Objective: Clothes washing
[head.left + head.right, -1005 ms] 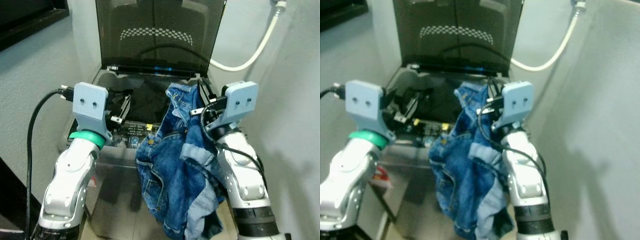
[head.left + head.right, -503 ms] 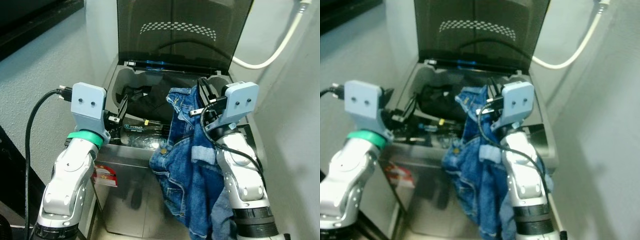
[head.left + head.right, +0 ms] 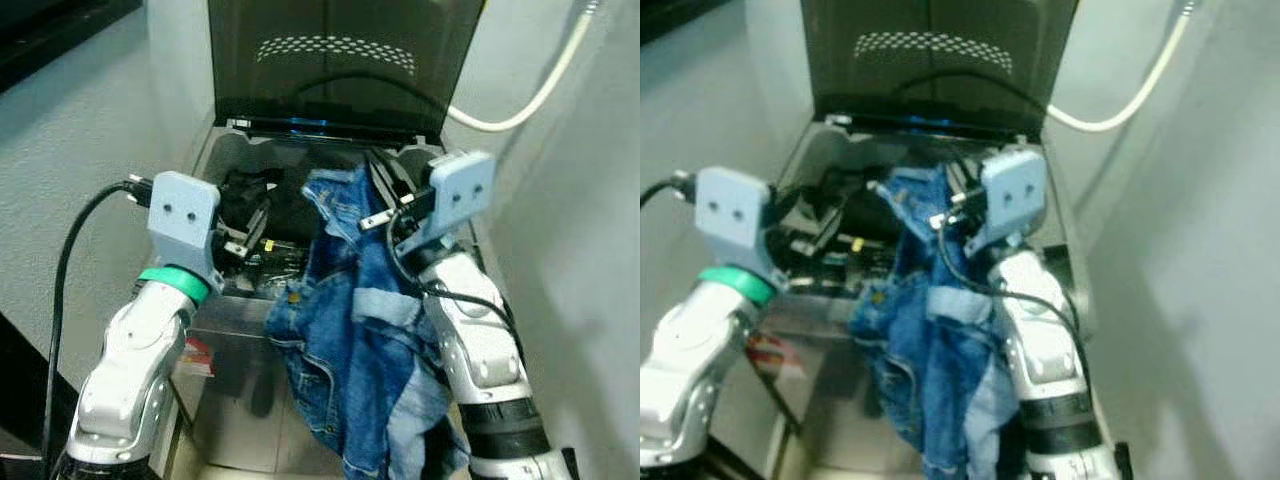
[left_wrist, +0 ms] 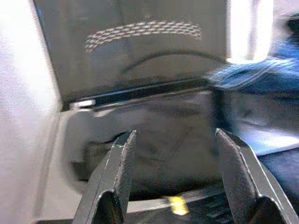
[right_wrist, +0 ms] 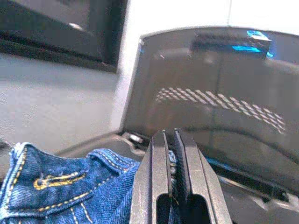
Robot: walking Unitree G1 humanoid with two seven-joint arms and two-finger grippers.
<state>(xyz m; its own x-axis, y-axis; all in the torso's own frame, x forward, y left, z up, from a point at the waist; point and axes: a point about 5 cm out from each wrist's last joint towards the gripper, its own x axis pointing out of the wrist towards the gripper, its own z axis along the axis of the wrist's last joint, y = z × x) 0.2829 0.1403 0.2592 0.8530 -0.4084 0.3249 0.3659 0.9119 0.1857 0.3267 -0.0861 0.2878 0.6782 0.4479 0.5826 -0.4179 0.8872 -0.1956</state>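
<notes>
Right pincer [image 3: 382,180] pinching the waistband of the jeans [image 3: 352,330], fingers pressed together on the denim, held over the right side of the washing machine's [image 3: 215,165] open tub. The jeans hang from that grip down the machine's front, draped against the right forearm, lower legs cut off at the frame's bottom edge. Left pincer [image 4: 175,177] spread wide, holding nothing, poised at the tub's left front rim near the control strip. Against half a second ago: the whole scene has shifted with the camera, so little can be read from that; still, the right pincer now sits further in over the opening, with the waistband closer to the raised lid [image 3: 345,60], and the left arm looks much as it did. The right wrist view gives what the head views cannot: the two fingers [image 5: 161,182] closed flat on each other, with the stitched band and a buttonhole just beside them. The left wrist view shows the gap between its fingers and a dark garment [image 4: 100,156] low in the tub, blurred. A pale hose [image 3: 535,90] runs up the wall to the right. Tub contents are otherwise too dark to make out.
</notes>
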